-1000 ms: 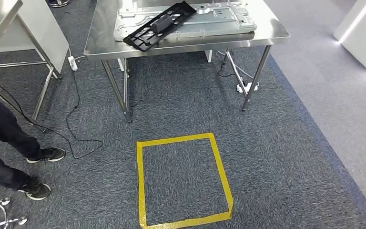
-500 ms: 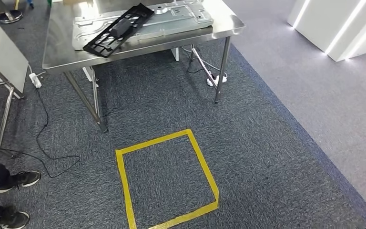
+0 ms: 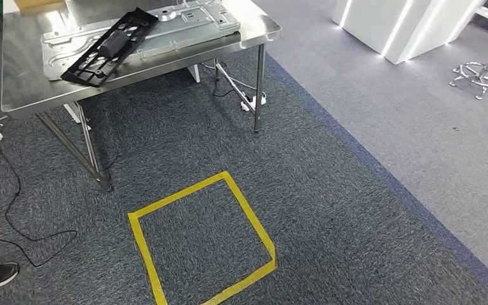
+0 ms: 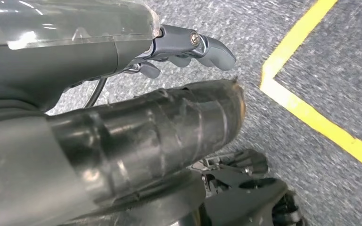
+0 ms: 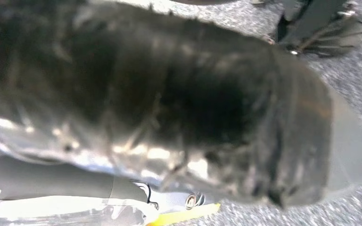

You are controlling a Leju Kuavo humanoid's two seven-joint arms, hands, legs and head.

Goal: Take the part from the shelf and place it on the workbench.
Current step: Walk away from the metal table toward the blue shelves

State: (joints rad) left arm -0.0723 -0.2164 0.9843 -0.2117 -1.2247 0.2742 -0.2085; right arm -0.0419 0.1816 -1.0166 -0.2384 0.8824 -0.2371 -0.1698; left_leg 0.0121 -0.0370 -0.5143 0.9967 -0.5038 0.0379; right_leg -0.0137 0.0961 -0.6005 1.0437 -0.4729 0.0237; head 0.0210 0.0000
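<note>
The view has swung right; black part (image 3: 110, 46) lies on workbench (image 3: 25, 95).

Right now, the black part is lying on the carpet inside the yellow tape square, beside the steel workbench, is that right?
Not quite. The black part is lying on top of the steel workbench, partly over a grey metal panel, not on the carpet. The yellow tape square beside the workbench has only carpet inside it, as the head view shows.

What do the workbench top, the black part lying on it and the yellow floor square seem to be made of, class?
Workbench: likely stainless steel, brushed, with soft reflections. Black part: probably moulded plastic, matte, openwork. Yellow square: adhesive tape, apparently, flat on carpet.
</note>
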